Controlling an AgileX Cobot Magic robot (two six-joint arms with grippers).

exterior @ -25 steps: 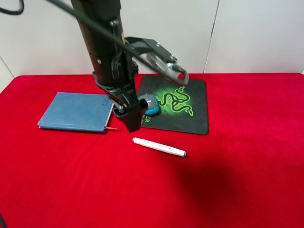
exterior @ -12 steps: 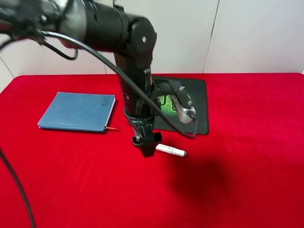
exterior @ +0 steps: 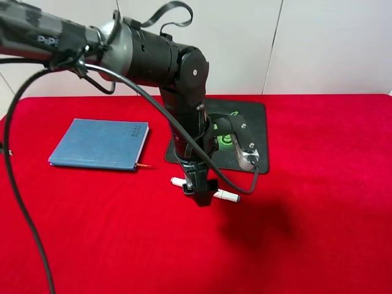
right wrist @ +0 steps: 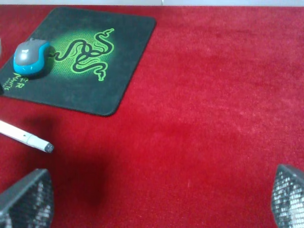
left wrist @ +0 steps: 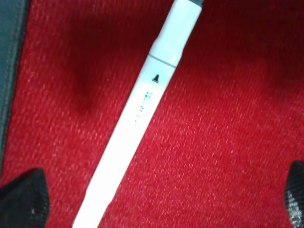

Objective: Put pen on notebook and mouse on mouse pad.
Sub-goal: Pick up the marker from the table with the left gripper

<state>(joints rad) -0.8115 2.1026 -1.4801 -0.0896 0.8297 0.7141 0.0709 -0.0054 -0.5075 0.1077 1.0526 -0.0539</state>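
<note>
The white pen [left wrist: 142, 102] lies flat on the red cloth, and my left gripper [left wrist: 159, 202] hangs open just above it, one finger on each side of the barrel without touching it. From the high camera, the left gripper [exterior: 199, 195] covers the middle of the pen [exterior: 228, 196]. The blue-grey notebook [exterior: 101, 144] lies closed to the left, apart from the pen. In the right wrist view the grey and teal mouse [right wrist: 31, 57] sits on a corner of the black and green mouse pad [right wrist: 95, 80]. My right gripper [right wrist: 156, 199] is open and holds nothing.
The red cloth [exterior: 318, 184] covers the whole table. A white wall stands behind it. The left arm's cable [exterior: 24, 202] loops down over the left side. The arm hides the mouse and part of the mouse pad [exterior: 254, 119] in the high view.
The left arm has swung from the mouse pad's near corner forward and down over the pen. The mouse stays on the pad. The pen and the notebook have not moved.
</note>
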